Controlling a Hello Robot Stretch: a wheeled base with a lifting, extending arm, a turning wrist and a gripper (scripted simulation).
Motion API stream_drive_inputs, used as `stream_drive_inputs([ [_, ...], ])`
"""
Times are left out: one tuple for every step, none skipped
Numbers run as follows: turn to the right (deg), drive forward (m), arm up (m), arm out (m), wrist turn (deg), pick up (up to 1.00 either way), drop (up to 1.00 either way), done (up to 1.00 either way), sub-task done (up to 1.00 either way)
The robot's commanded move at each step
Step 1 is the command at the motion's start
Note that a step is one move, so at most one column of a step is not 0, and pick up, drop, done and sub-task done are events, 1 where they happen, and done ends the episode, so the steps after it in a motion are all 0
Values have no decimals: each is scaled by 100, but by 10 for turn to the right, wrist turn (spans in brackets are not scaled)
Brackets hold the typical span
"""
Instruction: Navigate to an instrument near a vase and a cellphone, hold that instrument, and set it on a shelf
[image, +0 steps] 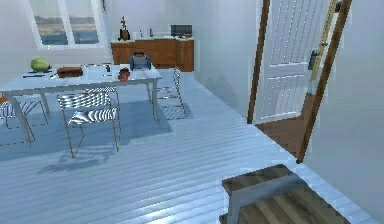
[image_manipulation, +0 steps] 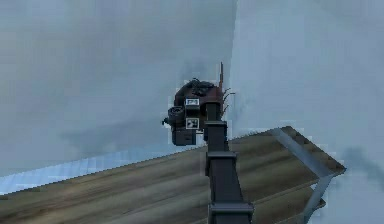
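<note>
arm side view: dark arm (image_manipulation: 228, 175) up from the bottom edge, ending at two white marker squares (image_manipulation: 191, 112). claw (image_manipulation: 175, 123) just left of them, set against bare grey wall (image_manipulation: 90, 80). holding a reddish-brown thing (image_manipulation: 204, 95) at its far end, clear of the wooden top (image_manipulation: 130, 190) below; a thin rod sticking up from that thing's right side. too small a blob to name as an instrument by shape. cannot tell whether the fingers stand apart or together. wooden top slanting across the lower part of the view, with a grey metal edge (image_manipulation: 312, 150) at its right corner.

forward view: grey bench (image: 95, 79) at the left, carrying a green round thing (image: 39, 64), a flat brown thing (image: 70, 71) and a small red thing (image: 124, 73). wire chair (image: 90, 112) in front of it, another chair (image: 174, 86) at its right end. brown bench (image: 152, 52) against the far wall, with a dark upright thing (image: 124, 28) and a dark box (image: 181, 31) on top. window (image: 68, 22) above the grey bench. white door (image: 291, 58) in a brown frame on the right. pale plank floor (image: 150, 170) throughout; corner of a wooden surface (image: 272, 202) at the bottom right.
</note>
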Motion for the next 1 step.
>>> stream_drive_inputs([
  [0, 0, -32, 0, 0, 0, 0, 0, 0],
])
